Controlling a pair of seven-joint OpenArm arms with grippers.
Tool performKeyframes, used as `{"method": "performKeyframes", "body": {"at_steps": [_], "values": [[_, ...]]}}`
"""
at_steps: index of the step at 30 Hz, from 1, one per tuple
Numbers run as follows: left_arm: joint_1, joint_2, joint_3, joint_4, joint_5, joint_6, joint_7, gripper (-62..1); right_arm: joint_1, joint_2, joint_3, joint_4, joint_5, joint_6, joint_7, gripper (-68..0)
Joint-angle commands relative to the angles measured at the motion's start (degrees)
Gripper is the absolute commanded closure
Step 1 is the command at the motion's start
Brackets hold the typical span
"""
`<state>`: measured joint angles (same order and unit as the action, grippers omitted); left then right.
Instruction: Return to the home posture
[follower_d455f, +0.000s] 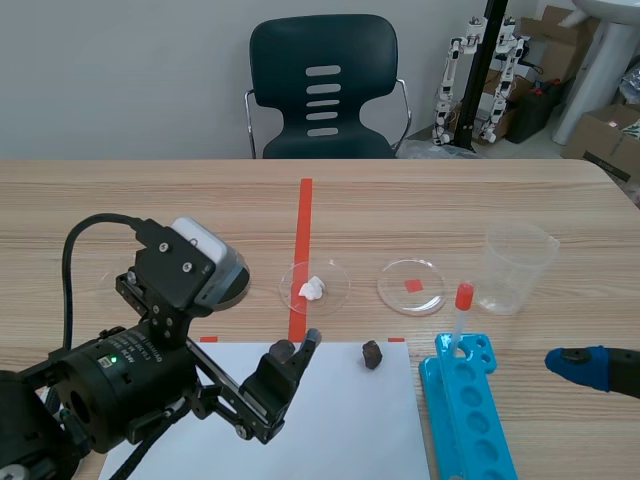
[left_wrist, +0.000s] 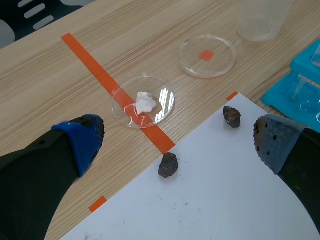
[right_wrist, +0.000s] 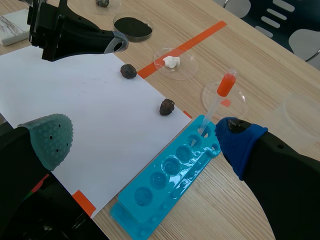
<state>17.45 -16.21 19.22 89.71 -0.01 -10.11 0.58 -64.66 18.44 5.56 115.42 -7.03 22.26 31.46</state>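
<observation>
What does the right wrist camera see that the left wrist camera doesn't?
Only the right wrist view: the pipette with its orange-red bulb, a petri dish with dark contents, and the open right pincer. Only the left wrist view: the blue pad of the open left pincer. Both: the petri dish with a white lump, the empty petri dish, two dark rocks, the white paper and the blue well tray.

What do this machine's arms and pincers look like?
Both arms are black. The left arm carries a looping black cable and a small green light. The left pincer and right pincer each have two thick black fingers tipped with soft dotted pads, one blue, one grey-green.
</observation>
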Motion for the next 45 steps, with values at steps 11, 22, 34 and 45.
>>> {"method": "performKeyframes", "body": {"at_steps": [11,22,34,45], "values": [[0.0,0.2,0.0,0.2,-0.4,0.0,-0.8,-62.3,-0.1,0.0,0.3,0.5,0.6,-0.2,0.8,-59.1],[0.3,0.1,-0.1,0.2,-0.9,-1.9,-0.9,-62.3,-0.1,0.0,0.3,0.5,0.6,-0.2,0.8,-59.1],[10.2,-0.2,-4.6,5.4,-0.5,-4.6,-5.7,-62.3,-0.1,0.0,0.3,0.5,0.6,-0.2,0.8,-59.1],[25.6,-0.2,-15.7,20.1,1.4,-10.5,-5.7,-62.3,-0.1,0.0,0.3,0.5,0.6,-0.2,0.8,-59.1]]}}
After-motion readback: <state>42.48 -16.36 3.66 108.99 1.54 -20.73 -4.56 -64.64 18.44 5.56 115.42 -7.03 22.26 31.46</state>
